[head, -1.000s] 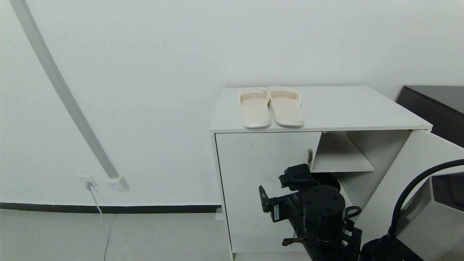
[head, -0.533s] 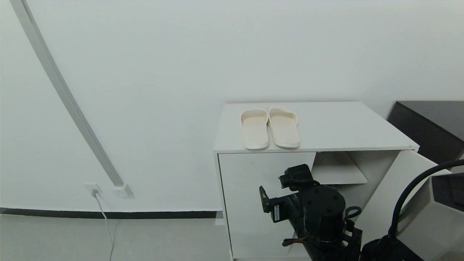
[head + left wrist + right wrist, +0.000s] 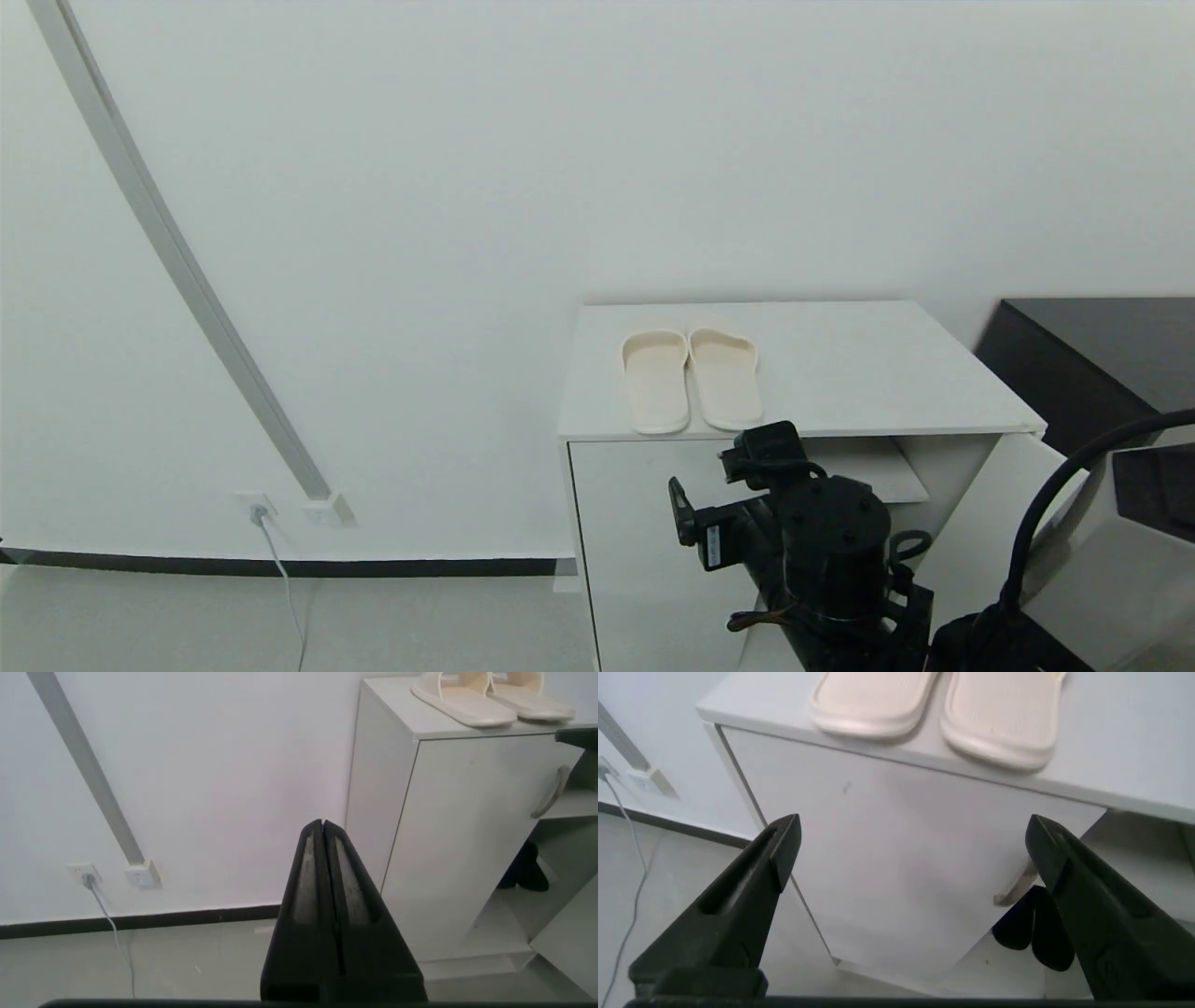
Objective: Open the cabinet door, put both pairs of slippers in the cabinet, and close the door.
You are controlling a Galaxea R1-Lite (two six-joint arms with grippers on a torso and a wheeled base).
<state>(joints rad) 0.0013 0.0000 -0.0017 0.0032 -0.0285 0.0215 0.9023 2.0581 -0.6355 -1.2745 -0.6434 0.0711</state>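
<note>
Beyond right fingers (image 3: 738, 905), cream slippers (image 3: 1001, 714)

My head camera shifted, not the things: the whole scene slid lower in my view. The cabinet (image 3: 840, 373) and the slippers (image 3: 691, 378) on it ended up lower and looked smaller, with more bare wall above them. Less of the cabinet's open right side showed. My right arm (image 3: 826, 541) came to cover the handle (image 3: 552, 791). The socket (image 3: 254, 509), far left, dropped too.
</note>
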